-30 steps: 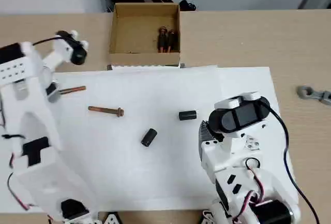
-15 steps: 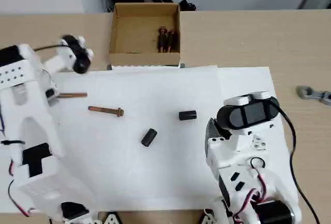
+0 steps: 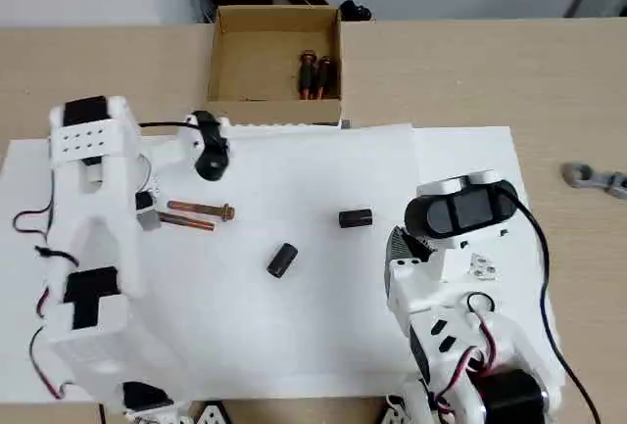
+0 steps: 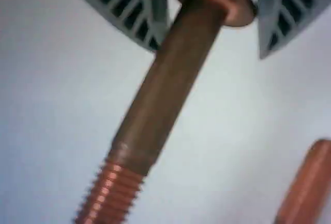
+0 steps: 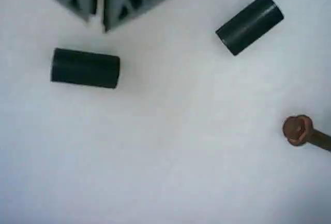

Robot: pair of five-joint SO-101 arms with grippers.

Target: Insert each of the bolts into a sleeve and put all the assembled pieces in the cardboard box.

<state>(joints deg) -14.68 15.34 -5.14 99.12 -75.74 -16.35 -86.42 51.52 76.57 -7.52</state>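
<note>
Left gripper (image 4: 209, 6) clamped on a bolt (image 4: 170, 84) by its head, loose bolt (image 3: 201, 209) just beside it on the paper (image 3: 294, 346), right gripper (image 5: 101, 4) pinched together, empty, near 2 sleeves (image 3: 356, 217).

Left gripper (image 4: 209, 4) clamped, right gripper (image 5: 102, 9) closed

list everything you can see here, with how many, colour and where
cardboard box: one, brown, on the table beyond the paper
assembled pieces: two, copper bolts in black sleeves, side by side in the box
loose bolt: one, copper, lying on the paper
held bolt: one, copper, in the left gripper, close to the loose bolt
sleeves: two, black, lying apart on the paper, the second at
paper: one, white, spread on the table
table: one, tan
metal tool: one, grey, on the table off the paper
left gripper: grey fingers, shut on the held bolt's head
right gripper: grey fingers, shut, empty, above the paper near the sleeves
</note>
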